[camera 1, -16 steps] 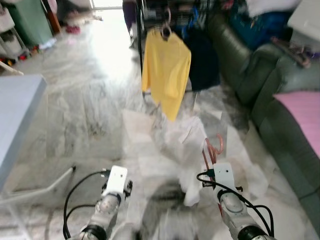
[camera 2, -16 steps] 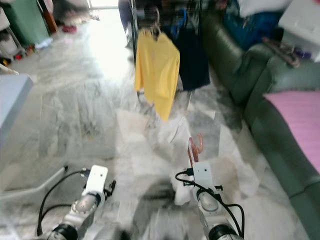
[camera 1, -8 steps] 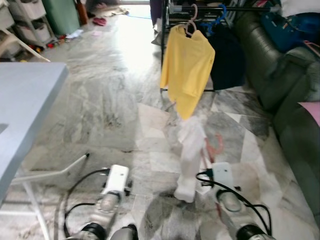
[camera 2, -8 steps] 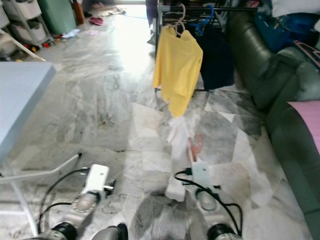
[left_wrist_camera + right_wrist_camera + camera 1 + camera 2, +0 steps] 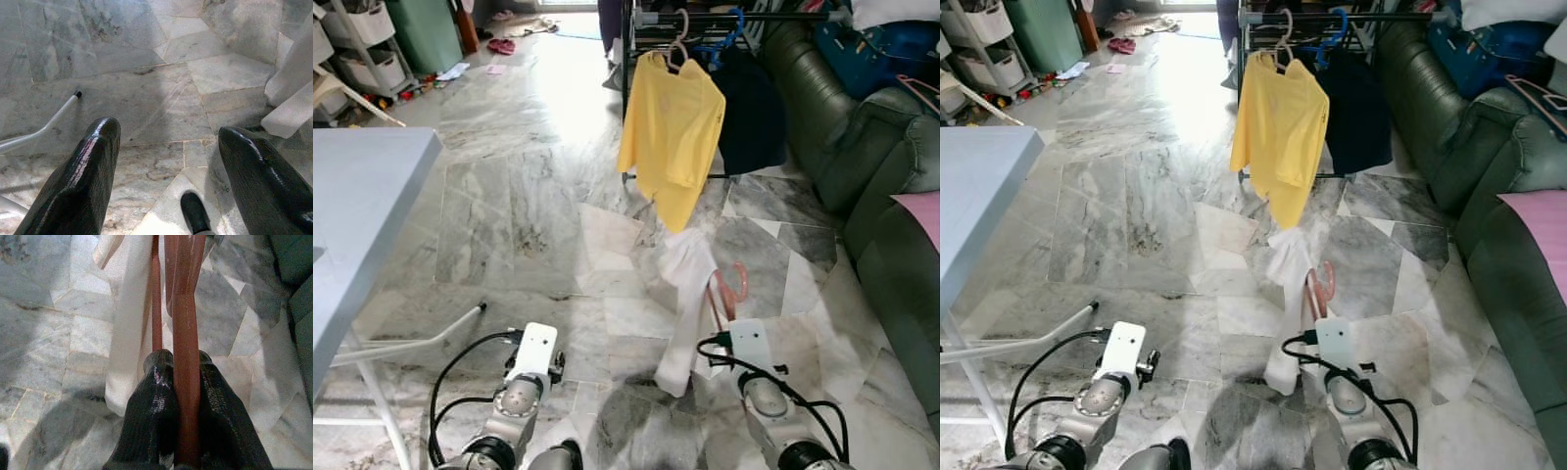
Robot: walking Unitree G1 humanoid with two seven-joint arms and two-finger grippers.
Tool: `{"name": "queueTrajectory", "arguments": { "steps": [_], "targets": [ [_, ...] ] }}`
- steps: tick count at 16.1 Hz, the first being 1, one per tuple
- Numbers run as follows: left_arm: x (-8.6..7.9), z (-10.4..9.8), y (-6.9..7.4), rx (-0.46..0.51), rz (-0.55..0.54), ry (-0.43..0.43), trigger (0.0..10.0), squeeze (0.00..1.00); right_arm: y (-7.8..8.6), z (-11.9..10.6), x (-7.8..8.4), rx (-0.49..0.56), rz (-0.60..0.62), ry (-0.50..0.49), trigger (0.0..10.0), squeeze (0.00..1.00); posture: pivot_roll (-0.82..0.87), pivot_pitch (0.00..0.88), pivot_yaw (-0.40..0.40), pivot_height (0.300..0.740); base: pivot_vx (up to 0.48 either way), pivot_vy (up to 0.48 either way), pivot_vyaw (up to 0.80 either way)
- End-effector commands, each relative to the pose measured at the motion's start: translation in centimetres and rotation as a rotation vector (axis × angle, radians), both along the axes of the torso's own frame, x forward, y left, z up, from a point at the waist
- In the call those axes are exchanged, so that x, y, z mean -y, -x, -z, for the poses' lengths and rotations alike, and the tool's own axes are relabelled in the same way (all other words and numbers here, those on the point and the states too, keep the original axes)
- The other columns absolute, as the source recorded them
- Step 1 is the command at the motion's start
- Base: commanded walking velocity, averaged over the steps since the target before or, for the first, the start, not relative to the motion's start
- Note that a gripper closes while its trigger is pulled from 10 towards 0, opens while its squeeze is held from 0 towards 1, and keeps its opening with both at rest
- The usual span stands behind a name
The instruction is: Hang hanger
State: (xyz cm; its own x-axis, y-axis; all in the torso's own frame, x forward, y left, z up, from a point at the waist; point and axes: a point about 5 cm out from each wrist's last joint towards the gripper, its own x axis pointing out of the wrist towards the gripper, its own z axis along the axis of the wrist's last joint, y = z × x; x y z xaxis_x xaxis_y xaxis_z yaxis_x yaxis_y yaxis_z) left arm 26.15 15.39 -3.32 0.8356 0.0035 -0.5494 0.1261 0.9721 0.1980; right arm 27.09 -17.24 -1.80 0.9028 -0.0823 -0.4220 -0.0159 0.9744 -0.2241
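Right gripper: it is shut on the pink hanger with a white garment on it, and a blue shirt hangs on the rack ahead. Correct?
Not quite. The shirt on the rack is yellow, not blue, as the left eye view shows. The rest holds: the right gripper is shut on the pink hanger with the white garment.

**No readable text**

No words, labels, brand marks, numbers or signs can be read anywhere in these views. The yellow shirt (image 5: 671,137), the storage bins (image 5: 352,44) and the grippers' housings carry no legible markings.
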Motion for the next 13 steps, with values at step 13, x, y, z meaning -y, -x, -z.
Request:
{"name": "queueTrajectory", "arguments": {
  "steps": [13],
  "targets": [
    [-1.7,1.5,2.0,-0.093,-0.02,-0.049,10.0,0.0,2.0,1.8,-0.4,-0.077,0.059,-0.009,10.0,0.0,-0.05,0.062,-0.017,0.74,0.0,0.0,0.0]
  ]
}}
